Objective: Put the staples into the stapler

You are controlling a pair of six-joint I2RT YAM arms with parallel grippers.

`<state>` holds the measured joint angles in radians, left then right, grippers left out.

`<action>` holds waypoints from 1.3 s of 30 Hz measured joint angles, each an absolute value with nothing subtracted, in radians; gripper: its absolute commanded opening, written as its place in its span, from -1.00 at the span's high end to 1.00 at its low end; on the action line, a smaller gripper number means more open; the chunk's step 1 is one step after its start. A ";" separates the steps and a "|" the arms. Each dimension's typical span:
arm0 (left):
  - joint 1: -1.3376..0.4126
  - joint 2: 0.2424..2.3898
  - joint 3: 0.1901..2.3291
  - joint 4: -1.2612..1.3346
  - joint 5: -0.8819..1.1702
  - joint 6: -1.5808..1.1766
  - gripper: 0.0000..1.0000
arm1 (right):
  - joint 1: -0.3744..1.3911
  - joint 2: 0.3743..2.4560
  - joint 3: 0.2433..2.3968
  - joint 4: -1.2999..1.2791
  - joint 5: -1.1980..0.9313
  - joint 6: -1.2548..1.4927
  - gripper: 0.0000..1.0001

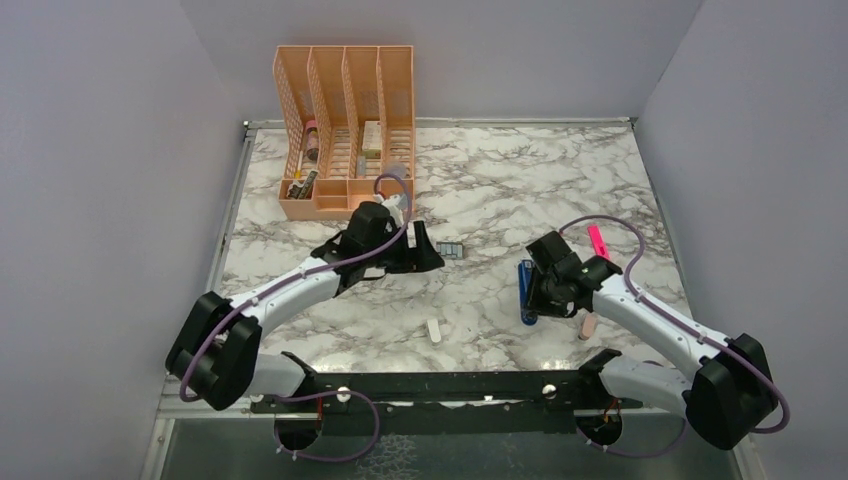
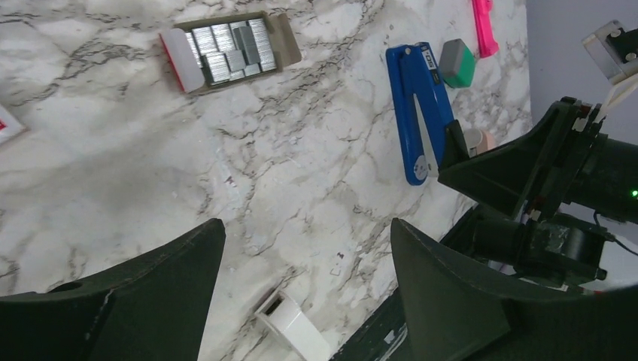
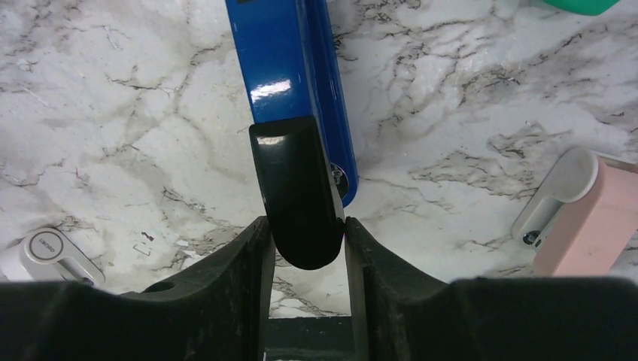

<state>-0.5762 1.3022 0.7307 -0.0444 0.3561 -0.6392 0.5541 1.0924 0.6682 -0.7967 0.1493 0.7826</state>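
Observation:
The stapler is slim and blue and lies on the marble right of centre. It also shows in the left wrist view. In the right wrist view its blue body runs away from me. My right gripper is part open around the stapler's black rear end; in the top view it sits at the stapler's near end. The staples box lies open, a tray of silver staples with a red edge; it also shows at the table's centre. My left gripper is open and empty, just left of the box.
An orange desk organizer stands at the back left. A pink highlighter and a teal block lie beyond the stapler. A pink eraser lies to its right. A small white item lies near the front centre.

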 measured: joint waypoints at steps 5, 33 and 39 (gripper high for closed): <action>-0.645 1.394 0.731 0.088 0.341 -0.767 -0.69 | 0.554 1.071 0.662 -0.771 0.153 0.784 0.22; -0.815 1.701 0.768 0.343 0.301 -0.850 -0.18 | 0.551 1.071 0.633 -0.599 0.091 0.689 0.71; -0.847 1.700 0.693 0.479 0.269 -0.917 -0.17 | 0.551 1.010 0.534 -0.445 -0.089 0.790 0.71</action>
